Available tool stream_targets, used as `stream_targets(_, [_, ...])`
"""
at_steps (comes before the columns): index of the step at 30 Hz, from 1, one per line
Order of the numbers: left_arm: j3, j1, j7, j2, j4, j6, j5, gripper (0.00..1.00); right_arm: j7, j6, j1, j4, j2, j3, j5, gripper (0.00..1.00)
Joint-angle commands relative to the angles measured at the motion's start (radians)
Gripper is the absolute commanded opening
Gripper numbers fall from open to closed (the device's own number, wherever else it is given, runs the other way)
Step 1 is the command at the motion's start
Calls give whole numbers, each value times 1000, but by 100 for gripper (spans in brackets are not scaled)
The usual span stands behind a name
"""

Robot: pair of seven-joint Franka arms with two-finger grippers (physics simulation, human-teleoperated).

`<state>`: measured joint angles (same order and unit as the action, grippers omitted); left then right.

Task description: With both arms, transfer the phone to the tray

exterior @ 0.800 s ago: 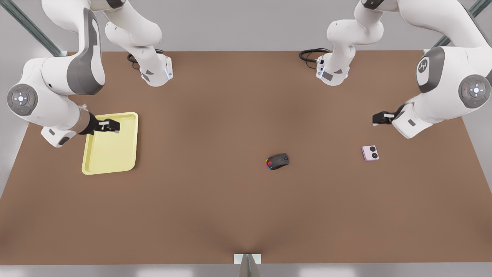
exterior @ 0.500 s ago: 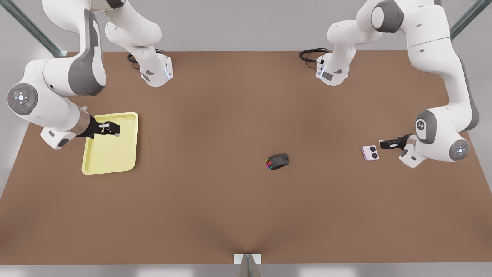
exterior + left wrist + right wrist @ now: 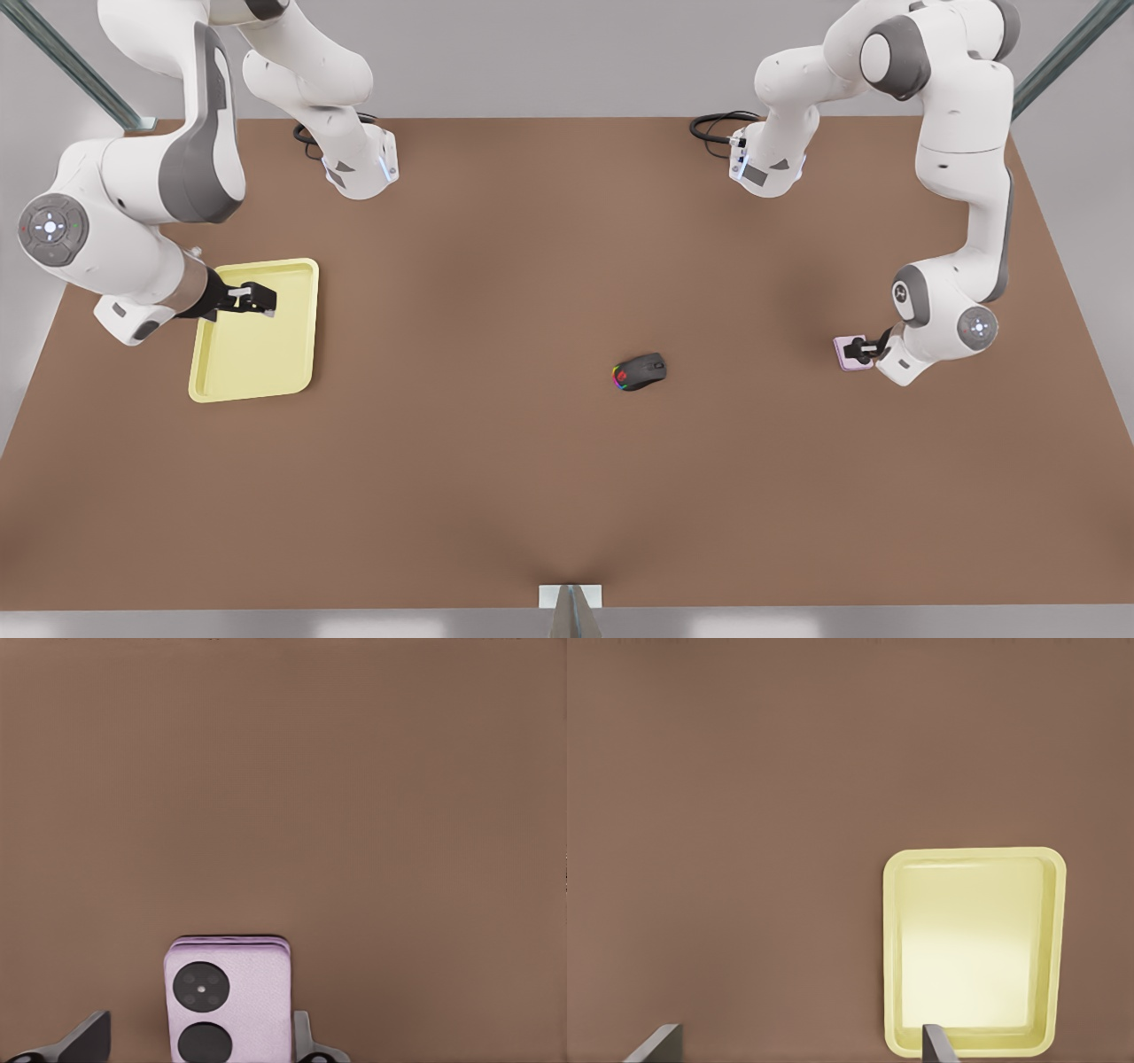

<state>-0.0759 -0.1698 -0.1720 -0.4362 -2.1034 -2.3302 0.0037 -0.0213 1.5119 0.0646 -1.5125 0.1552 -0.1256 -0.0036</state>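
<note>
- Nearest our left wrist camera lies the phone (image 3: 228, 1003): squarish, matte lilac, two round black lenses, flat on the brown table (image 3: 532, 487).
- Our left gripper (image 3: 861, 349) straddles it, jaws open.
- Far across, our right gripper (image 3: 257, 299) hangs open over the smooth yellow tray (image 3: 221, 385).

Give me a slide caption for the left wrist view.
Left gripper open astride the lilac folded phone lying on the brown table, fingers flanking its sides, not yet closed.

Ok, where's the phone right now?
The phone lies on the table toward the front view's right, right of the mouse, between the left gripper's open fingers.
</note>
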Motion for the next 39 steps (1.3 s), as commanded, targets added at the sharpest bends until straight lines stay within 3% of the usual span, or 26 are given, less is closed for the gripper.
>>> stream_targets(1, [1, 0, -208, -1, 0, -49, 7, 100, -3, 4, 0, -2, -2, 0, 1, 100])
stream_targets(16, [1, 16, 134, -44, -15, -63, 13, 100, -2, 16, -5, -2, 7, 0, 1, 100])
stream_targets(28, [1, 16, 146, -68, -9, -66, 19, 100, -2, 14, -3, -3, 6, 0, 1, 100])
stream_targets(30, [1, 16, 146, -68, -9, -66, 21, 76, -2, 14, -3, -5, 6, 0, 1, 100])
stream_targets(39, [1, 16, 147, -79, -7, -69, 21, 79, -2, 16, -3, -8, 6, 0, 1, 100])
